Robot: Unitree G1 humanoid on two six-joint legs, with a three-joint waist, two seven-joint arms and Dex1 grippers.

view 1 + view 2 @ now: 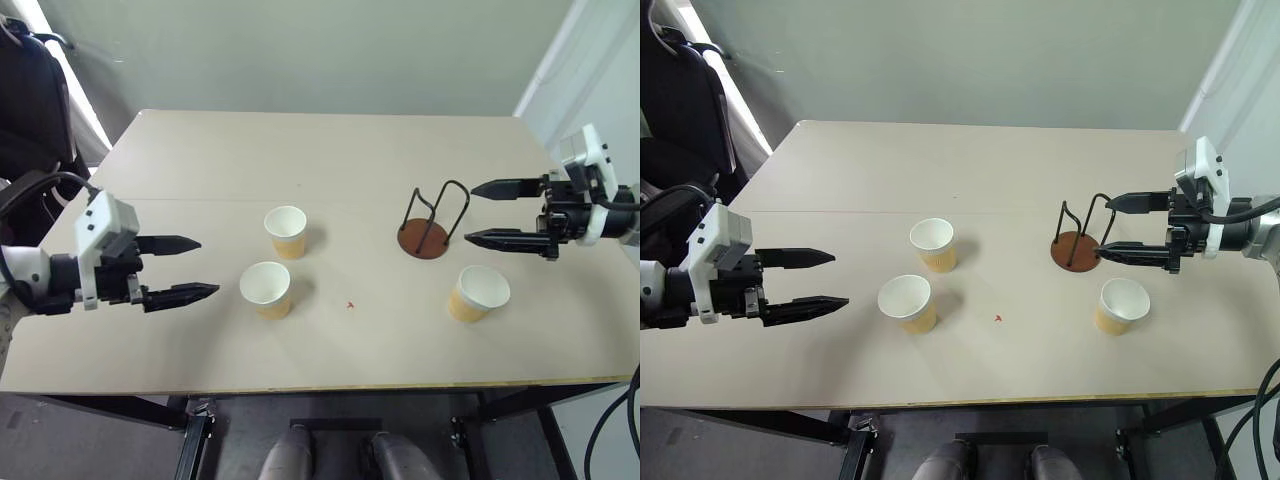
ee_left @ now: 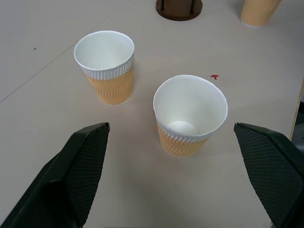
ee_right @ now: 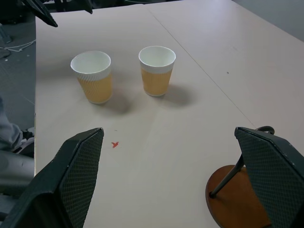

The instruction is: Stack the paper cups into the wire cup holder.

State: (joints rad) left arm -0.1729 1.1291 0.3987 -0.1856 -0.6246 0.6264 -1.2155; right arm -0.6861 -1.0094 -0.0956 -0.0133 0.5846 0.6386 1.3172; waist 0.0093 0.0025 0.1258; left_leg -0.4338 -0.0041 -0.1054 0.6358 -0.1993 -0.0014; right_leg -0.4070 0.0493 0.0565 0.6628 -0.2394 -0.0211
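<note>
Left eye view, left gripper (image 1: pixel 185 268): fingers spread wide, holding nothing, hovering over the counter's left side and pointing toward the middle.
Left fingers to nearest cup: the near-left cup (image 1: pixel 267 289) stands upright just beyond the tips, apart from them, with a bare strip of counter between.
Left wrist view: the near-left cup (image 2: pixel 189 114) sits between the two fingers' lines, ahead of them; the far-left cup (image 2: pixel 107 65) stands farther on, to one side.
Right gripper (image 1: pixel 484 213): fingers also spread wide and empty, raised over the right side, pointing inward.
Right fingers to holder: the wire cup holder (image 1: pixel 431 224) stands upright just beside the tips, not touched; its wire loops rise from a brown disc base, with no cup in it.
Right cup (image 1: pixel 477 293): upright near the front edge, below the lower finger and beside the holder, clear of both.
Far-left cup (image 1: pixel 286 232): upright, near the near-left cup but not touching it.
Open room: the counter (image 1: pixel 330 155) is bare across its far half and in the middle stretch between the left cups and the holder, where a small red mark (image 1: pixel 350 304) lies.
Edges: the near-left cup and right cup stand closest to the front edge; none overhangs.
</note>
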